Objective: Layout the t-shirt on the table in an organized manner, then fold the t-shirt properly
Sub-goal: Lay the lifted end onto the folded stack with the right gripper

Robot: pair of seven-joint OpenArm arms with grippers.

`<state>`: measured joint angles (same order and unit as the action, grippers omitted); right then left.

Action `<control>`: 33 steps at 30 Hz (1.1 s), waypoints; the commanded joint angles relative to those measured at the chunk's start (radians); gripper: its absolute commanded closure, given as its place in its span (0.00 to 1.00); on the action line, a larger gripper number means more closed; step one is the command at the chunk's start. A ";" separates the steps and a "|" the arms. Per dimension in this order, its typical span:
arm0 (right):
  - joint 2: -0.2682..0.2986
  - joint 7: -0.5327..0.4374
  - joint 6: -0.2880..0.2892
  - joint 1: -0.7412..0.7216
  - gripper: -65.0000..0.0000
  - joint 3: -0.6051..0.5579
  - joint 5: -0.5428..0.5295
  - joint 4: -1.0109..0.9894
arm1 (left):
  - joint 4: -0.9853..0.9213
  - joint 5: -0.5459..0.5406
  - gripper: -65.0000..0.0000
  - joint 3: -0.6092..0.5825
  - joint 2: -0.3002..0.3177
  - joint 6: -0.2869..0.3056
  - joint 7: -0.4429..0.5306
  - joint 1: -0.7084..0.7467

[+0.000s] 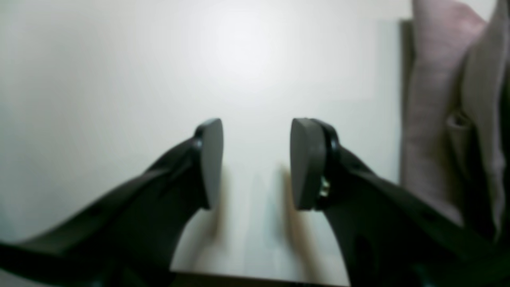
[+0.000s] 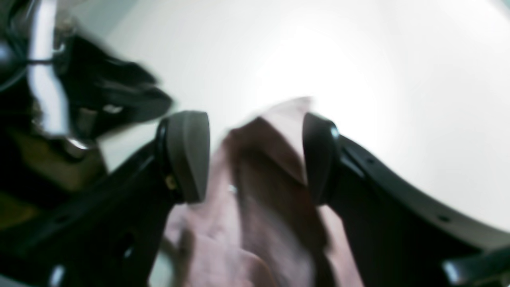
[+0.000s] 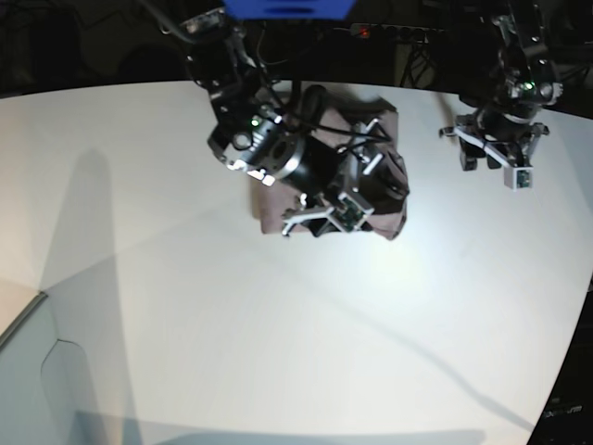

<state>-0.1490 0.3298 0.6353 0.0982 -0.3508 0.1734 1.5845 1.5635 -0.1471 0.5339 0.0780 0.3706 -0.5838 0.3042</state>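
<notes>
The mauve-brown t-shirt [image 3: 387,119] lies bunched into a compact bundle at the far middle of the white table [image 3: 278,324]. My right gripper [image 3: 329,215] hangs low over the bundle's near edge. In the right wrist view its jaws [image 2: 255,157] stand wide apart, and a raised fold of the t-shirt [image 2: 263,199] lies below and beyond the pads; the picture is blurred. My left gripper [image 3: 496,165] hovers over bare table to the right of the shirt. The left wrist view shows it [image 1: 257,163] open and empty, with the t-shirt [image 1: 434,103] at the frame's right edge.
The table's curved edge runs along the far side and down the right [image 3: 579,315]. Dark cables and equipment fill the background behind the far edge. A grey box corner [image 3: 37,371] sits at the near left.
</notes>
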 commanded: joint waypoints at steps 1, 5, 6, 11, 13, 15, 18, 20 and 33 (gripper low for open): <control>-0.008 -0.025 -0.001 0.008 0.43 0.016 -0.016 0.040 | 0.019 -0.004 0.58 0.027 0.022 0.000 -0.006 -0.004; -0.008 -0.025 -0.002 0.088 0.43 0.075 -0.016 0.141 | 0.019 -0.006 0.58 0.107 0.027 0.000 -0.052 -0.040; -0.008 -0.025 -0.002 0.114 0.43 0.085 -0.016 0.162 | 0.019 -0.006 0.58 0.134 0.027 0.000 -0.052 -0.053; -0.008 -0.025 -0.002 0.237 0.43 0.091 -0.015 0.202 | 0.015 -0.006 0.58 0.219 0.069 0.000 -0.101 -0.127; -0.008 -0.025 -0.004 0.262 0.43 0.089 -0.015 0.187 | 0.007 -0.006 0.58 0.226 0.093 0.000 -0.112 -0.158; -0.008 -0.025 -0.005 0.266 0.43 0.089 -0.015 0.153 | 0.005 -0.006 0.58 0.239 0.116 0.000 -0.112 -0.176; -0.008 -0.027 -0.009 0.260 0.43 0.089 -0.013 0.087 | 0.005 -0.004 0.58 0.246 0.142 0.000 -0.112 -0.198; -0.008 -0.030 -0.036 0.259 0.43 0.094 -0.013 0.060 | 0.005 -0.004 0.58 0.248 0.148 0.000 -0.112 -0.198; -0.008 -0.027 -0.145 0.260 0.48 0.031 -0.013 0.044 | 0.005 -0.003 0.58 0.249 0.147 0.000 -0.110 -0.168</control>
<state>-0.1474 0.3283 0.4953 0.3557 -0.3145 0.1768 1.6127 1.5555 -0.1452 0.7773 0.2092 0.3702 -0.7151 0.1421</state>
